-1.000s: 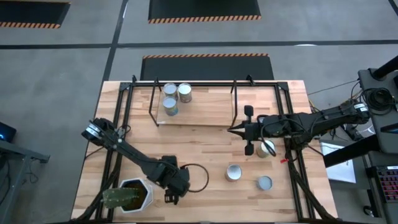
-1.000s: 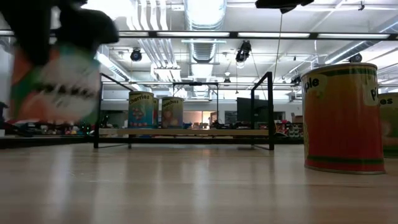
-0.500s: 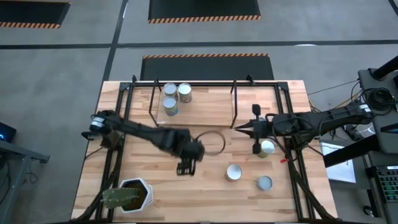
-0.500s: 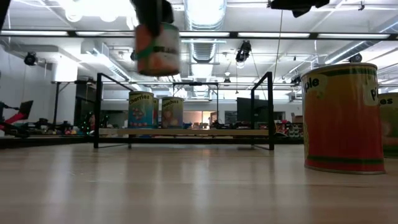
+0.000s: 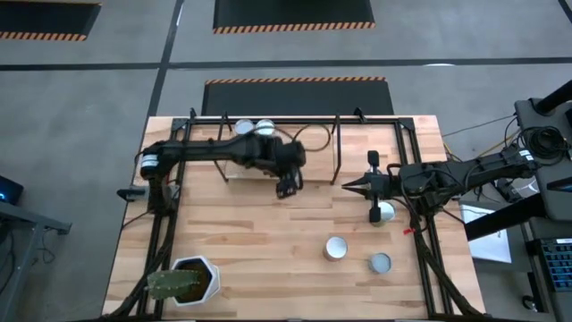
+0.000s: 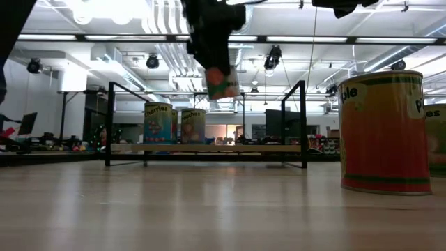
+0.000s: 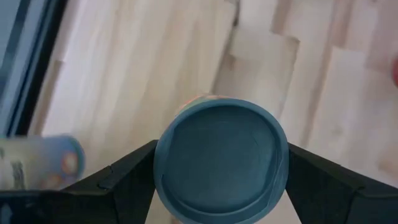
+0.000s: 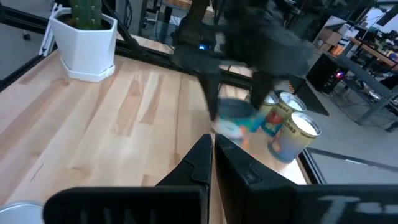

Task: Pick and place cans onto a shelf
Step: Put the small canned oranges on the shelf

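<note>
My left gripper (image 5: 287,185) hovers over the near edge of the shelf (image 5: 317,161), shut on a can (image 7: 221,163) with a grey round top and an orange-green label (image 6: 222,83). Two cans (image 5: 243,129) (image 5: 265,129) stand upright on the shelf's far left part; the low view shows them too (image 6: 158,124) (image 6: 193,125). Three cans (image 5: 383,212) (image 5: 335,248) (image 5: 380,263) stand on the table at the right. My right gripper (image 5: 349,186) is shut and touches nothing, right of the shelf. My left gripper pinches the can's side wall (image 7: 159,171) between its two fingers (image 7: 124,183), one on each side just below the top rim. The fingers slant down from above. The can is lifted clear above the shelf board, hanging slightly tilted with its top toward the wrist.
A white hexagonal plant pot (image 5: 185,281) stands at the table's near left corner. Thin black rods (image 6: 304,124) rise at the shelf's ends. The table's middle (image 5: 268,233) is bare wood. In the low view one large can (image 6: 383,132) stands close at the right.
My left gripper has carried the can from beside the plant pot at the near left, toward the table's far edge and to the right, rising and turning, until it is over the shelf. The can has stayed between its fingers. My right gripper has drawn back slightly toward the right edge.
</note>
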Tool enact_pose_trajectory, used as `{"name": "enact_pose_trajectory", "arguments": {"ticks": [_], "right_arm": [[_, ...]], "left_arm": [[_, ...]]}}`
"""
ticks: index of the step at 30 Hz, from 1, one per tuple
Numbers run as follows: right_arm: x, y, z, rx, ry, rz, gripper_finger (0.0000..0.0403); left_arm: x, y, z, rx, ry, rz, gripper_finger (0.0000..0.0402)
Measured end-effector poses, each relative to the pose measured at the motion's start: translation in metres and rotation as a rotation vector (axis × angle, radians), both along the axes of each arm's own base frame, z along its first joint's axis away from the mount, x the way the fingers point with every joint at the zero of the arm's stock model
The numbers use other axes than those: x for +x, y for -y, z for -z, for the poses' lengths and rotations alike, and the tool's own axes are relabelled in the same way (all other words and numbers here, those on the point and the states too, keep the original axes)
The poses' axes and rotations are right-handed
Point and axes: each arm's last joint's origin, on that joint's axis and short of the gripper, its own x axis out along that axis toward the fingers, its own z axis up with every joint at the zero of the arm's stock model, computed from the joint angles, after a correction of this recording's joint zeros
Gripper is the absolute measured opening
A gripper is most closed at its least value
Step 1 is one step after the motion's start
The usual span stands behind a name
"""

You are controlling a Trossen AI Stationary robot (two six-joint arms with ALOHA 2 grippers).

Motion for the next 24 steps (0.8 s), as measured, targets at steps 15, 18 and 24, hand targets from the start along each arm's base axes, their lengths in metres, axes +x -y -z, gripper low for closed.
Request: {"name": "enact_pose_trajectory", "arguments": {"ticks": [15,18,24], "right_arm": [[0.0,0.0,0.001,-0.005,-0.006,0.007,0.0009],[0.0,0.0,0.001,-0.005,-0.006,0.007,0.0009],[0.0,0.0,0.001,-0.006,-0.007,0.007,0.0009]], "left_arm": [[0.036,-0.05,0.059,0.0,-0.098,0.094,0.0287],[0.038,-0.051,0.062,0.011,-0.11,0.124,0.0287],[0.037,-0.053,0.068,0.023,-0.139,0.164,0.0292]]}}
